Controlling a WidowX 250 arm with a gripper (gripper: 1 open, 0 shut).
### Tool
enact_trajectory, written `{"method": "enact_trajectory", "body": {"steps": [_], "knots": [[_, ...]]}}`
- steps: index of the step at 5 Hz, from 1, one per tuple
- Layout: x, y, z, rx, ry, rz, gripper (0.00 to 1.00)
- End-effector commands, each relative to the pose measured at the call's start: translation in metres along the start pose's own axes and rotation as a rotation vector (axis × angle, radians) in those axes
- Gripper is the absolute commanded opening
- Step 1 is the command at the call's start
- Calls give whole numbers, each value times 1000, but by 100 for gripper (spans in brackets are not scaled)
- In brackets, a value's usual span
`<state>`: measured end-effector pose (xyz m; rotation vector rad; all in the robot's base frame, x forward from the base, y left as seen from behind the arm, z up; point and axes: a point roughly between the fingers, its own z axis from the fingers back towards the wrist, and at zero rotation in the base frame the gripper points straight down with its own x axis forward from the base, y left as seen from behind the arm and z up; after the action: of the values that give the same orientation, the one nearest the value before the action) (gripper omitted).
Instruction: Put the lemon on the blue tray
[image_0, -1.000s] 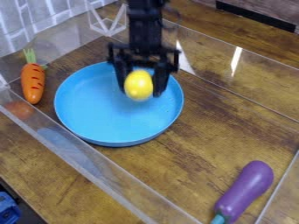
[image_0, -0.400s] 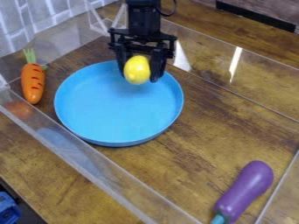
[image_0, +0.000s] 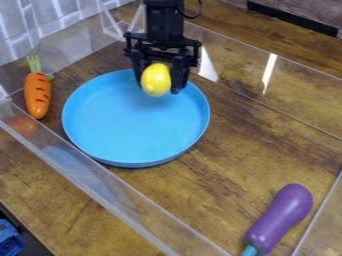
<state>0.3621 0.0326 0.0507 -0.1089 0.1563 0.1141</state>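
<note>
The lemon (image_0: 156, 79), small, smooth and bright yellow, sits between the black fingers of my gripper (image_0: 160, 76). The gripper is shut on it and holds it over the far rim of the blue tray (image_0: 123, 128), a large round light-blue dish in the middle of the wooden table. The lemon appears lifted off the tray floor. The arm comes down from the top of the view.
An orange carrot with a green top (image_0: 36, 90) lies left of the tray. A purple eggplant (image_0: 278, 220) lies at the lower right. Clear plastic walls (image_0: 80, 170) border the work area on the wooden table.
The gripper with the lemon rose and moved toward the tray's far rim between 1.0 s and 0.4 s ago. Since then nothing has visibly moved.
</note>
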Motion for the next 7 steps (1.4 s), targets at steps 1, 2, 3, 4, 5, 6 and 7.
{"method": "enact_trajectory", "body": {"steps": [1, 2, 3, 4, 5, 6, 7], "knots": [[5, 17, 11, 13, -48, 3, 0], [7, 24, 10, 24, -36, 20, 0], [11, 28, 9, 25, -26, 34, 0], [9, 30, 9, 18, -22, 63, 0], [7, 30, 10, 6, -18, 92, 0], [0, 28, 11, 1, -13, 104, 0], [-8, 26, 13, -6, -7, 117, 0]]}}
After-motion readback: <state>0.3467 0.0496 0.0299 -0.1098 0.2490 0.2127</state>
